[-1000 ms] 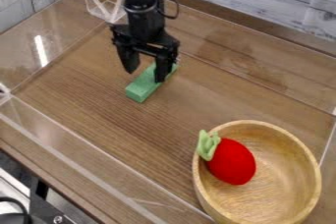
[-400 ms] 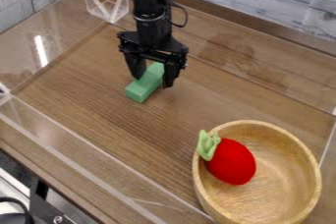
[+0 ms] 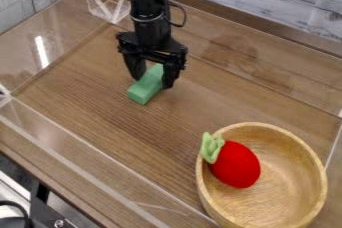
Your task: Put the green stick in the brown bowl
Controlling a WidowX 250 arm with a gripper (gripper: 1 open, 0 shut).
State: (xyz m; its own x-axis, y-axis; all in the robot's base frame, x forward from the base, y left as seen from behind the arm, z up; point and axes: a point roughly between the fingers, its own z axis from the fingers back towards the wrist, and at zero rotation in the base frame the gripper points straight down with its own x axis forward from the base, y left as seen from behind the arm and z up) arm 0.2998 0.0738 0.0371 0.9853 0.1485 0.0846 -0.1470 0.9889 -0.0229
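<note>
The gripper (image 3: 150,72) points straight down over the green stick (image 3: 146,86), with its fingers (image 3: 134,68) spread wide apart and set either side of the stick's far end; nothing is clamped yet, and the stick lies flat on the wooden bench (image 3: 94,142). From the stick, the brown bowl (image 3: 305,204) sits well apart toward about four o'clock, near the bench's lower right corner, and a red strawberry toy (image 3: 234,163) with a green leaf already rests inside it against the rim at nine o'clock. The step in hand looks like the grasp itself. To do it well, the fingers should close squarely across the stick's short width, low enough that the pads bite on its sides rather than skid over the top edge; whether the tips already touch the bench cannot be told from this view. The grip sits toward one end rather than the middle, so the bar may droop or swing when lifted; a firm, even squeeze and a straight lift would limit that. For the drop, the free part of the bowl at three o'clock from the strawberry is the safer target, since the toy fills the left portion.
</note>
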